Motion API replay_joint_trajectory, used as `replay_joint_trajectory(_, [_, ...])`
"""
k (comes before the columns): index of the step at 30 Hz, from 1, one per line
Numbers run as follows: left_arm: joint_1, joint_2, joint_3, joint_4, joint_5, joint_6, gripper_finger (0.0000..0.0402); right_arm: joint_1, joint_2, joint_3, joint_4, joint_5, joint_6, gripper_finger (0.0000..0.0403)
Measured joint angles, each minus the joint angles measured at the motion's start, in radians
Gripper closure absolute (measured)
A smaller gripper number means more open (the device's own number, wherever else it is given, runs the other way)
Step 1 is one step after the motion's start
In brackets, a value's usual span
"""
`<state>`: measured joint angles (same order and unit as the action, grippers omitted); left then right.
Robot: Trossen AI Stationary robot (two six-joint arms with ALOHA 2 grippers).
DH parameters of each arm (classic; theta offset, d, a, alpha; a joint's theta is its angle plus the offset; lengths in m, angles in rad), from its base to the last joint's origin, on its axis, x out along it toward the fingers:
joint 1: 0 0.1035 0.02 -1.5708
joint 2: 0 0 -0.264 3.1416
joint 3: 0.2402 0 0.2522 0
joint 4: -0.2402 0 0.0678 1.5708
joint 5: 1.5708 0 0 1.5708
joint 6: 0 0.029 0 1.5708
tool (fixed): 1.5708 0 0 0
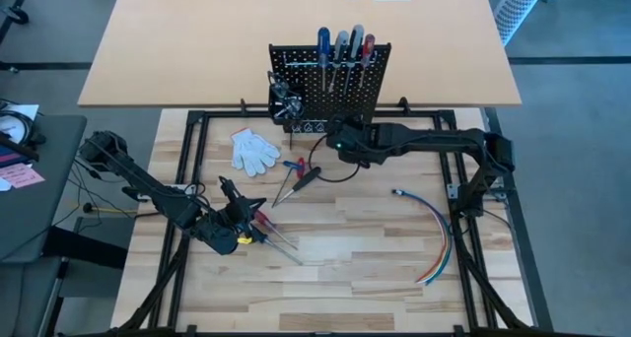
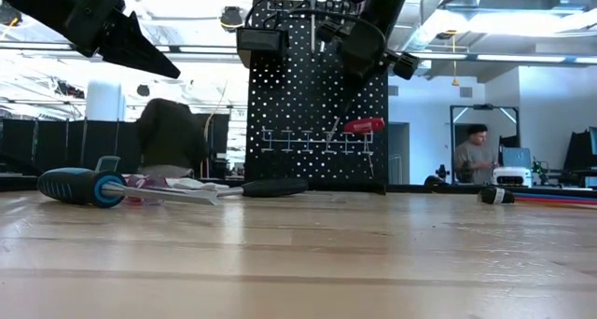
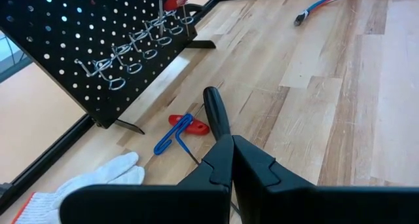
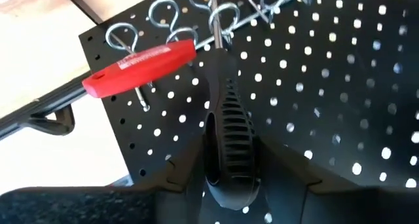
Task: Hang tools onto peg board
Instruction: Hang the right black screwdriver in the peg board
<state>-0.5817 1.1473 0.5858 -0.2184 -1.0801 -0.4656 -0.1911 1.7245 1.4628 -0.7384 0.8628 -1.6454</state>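
The black peg board (image 1: 330, 81) stands at the table's far middle, with blue, grey and red-handled screwdrivers (image 1: 342, 46) hanging in its upper part. My right gripper (image 1: 340, 140) is in front of the board, opening around a black-handled screwdriver (image 4: 226, 135). A red T-handled tool (image 4: 141, 67) hangs in the row of ring hooks beside it. My left gripper (image 3: 232, 162) is shut and empty above the table's near left. A black-handled screwdriver (image 3: 215, 111) and a red T-handled tool with a blue key (image 3: 180, 129) lie flat on the table ahead of it. My right gripper has the black screwdriver's ribbed handle (image 4: 229, 158) between its two opening fingers, the handle lying along them. The thin shaft (image 4: 215, 27) points away toward a ring hook on the board; whether it is through the ring I cannot tell. The screwdriver is lifted clear of the table.
A white glove (image 1: 254, 150) lies left of the loose tools. More screwdrivers (image 1: 271, 234) lie by my left gripper. A bundle of coloured wires (image 1: 434, 234) curves at the right. A small black bin (image 1: 286, 99) hangs at the board's left side. A person (image 2: 476, 156) stands far behind.
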Motion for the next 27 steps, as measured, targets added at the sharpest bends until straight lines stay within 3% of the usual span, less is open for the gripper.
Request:
replay_joint_trajectory(11, [0.000, 0.000, 0.000, 0.000, 0.000, -0.002, 0.0402, -0.022, 0.000, 0.000, 0.085, -0.040, -0.194, 0.0243])
replay_joint_trajectory(18, [0.000, 0.000, 0.000, 0.000, 0.000, -0.002, 0.0402, -0.028, 0.000, 0.000, 0.092, -0.072, -0.186, 0.0242])
replay_joint_trajectory(23, [0.000, 0.000, 0.000, -0.001, 0.000, -0.002, 0.0401, -0.028, 0.000, 0.000, 0.158, -0.094, -0.023, 0.0241])
replay_joint_trajectory(27, [0.000, 0.000, 0.000, -0.001, 0.000, -0.002, 0.0402, -0.031, -0.014, 0.000, 0.152, -0.253, 0.236, 0.0241])
